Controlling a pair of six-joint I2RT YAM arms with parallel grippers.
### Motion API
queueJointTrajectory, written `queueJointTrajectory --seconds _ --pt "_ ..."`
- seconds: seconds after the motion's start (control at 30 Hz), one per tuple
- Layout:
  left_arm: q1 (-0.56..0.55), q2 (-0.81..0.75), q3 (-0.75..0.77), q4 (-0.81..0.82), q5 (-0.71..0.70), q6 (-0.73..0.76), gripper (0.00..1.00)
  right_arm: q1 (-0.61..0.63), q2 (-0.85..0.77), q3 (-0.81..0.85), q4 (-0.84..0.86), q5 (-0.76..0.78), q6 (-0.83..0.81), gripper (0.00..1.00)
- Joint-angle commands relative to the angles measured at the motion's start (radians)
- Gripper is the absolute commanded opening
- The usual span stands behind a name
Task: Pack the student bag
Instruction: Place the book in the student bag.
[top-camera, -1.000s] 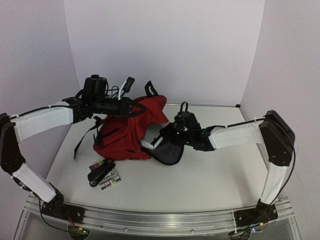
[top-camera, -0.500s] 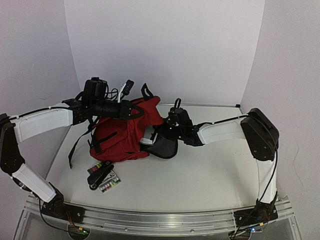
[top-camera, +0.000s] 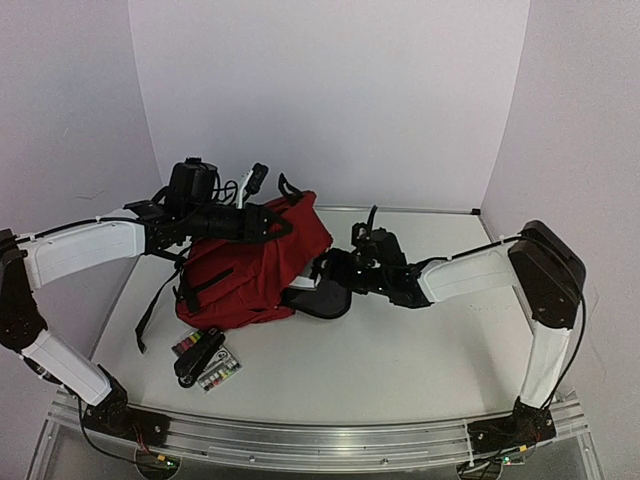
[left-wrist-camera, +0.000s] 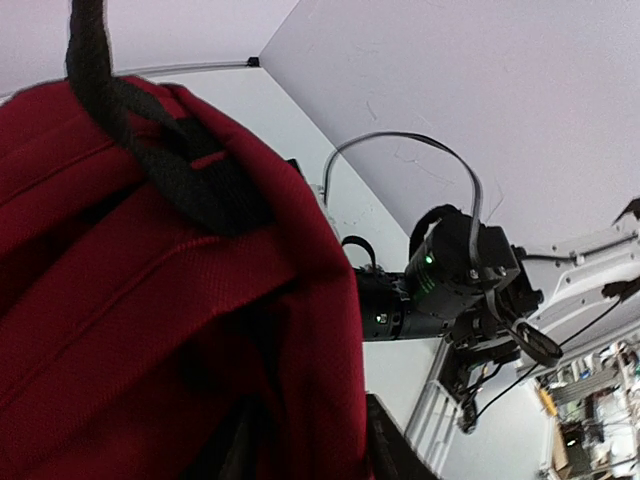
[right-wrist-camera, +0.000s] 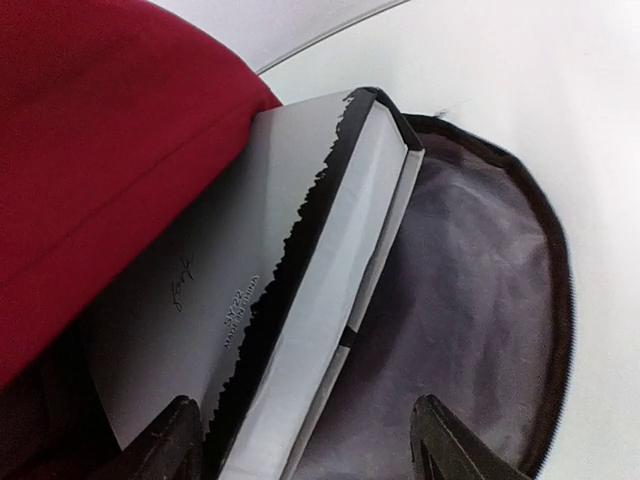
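The student bag, dark red with black straps, lies on its side at the table's left centre. My left gripper is partly open at the red fabric at the bag's top; in the left wrist view the fabric fills the space between the jaws. My right gripper is open at the bag's mouth. In the right wrist view a flat white box with a ragged black edge sits partly inside, on the grey lining, between my spread fingertips.
A black item and a small pack of coloured pieces lie on the table in front of the bag. A black strap trails off the bag's left side. White walls close in the back and both sides.
The bag has shifted left and its open flap has flattened. My right gripper pushed in toward the mouth, then eased back slightly. My left gripper has begun to open at the bag's top.
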Motion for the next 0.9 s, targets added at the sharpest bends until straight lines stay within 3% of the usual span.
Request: queueJointTrajectory --seconds 0.0,0.13,0.3,0.43,0.53,0.73,0.87 --pt "-0.002 0.013 0.029 0.038 0.005 -0.021 0.52 -0.013 -0.128 -0.141 -0.023 0.048 -0.015 0.73" --pt "0.003 -0.030 0.007 0.005 -0.040 -0.024 0.77 0.004 -0.223 -0.259 0.002 -0.008 -0.089 0.74" --pt "0.038 -0.129 -0.061 -0.118 -0.196 -0.096 0.92 0.071 -0.328 -0.373 0.037 -0.097 -0.217 0.63" --pt "0.127 -0.219 -0.151 -0.238 -0.263 -0.177 0.94 0.115 -0.327 -0.411 0.101 -0.186 -0.231 0.57" --pt "0.139 -0.289 -0.224 -0.271 -0.291 -0.152 0.95 0.127 -0.267 -0.392 0.166 -0.218 -0.190 0.57" --pt "0.135 -0.371 -0.291 -0.261 -0.141 -0.001 0.92 0.126 -0.145 -0.263 0.186 -0.111 -0.132 0.50" --pt "0.110 -0.335 -0.221 -0.226 -0.107 0.056 0.92 0.120 -0.069 -0.175 0.187 -0.141 -0.171 0.50"
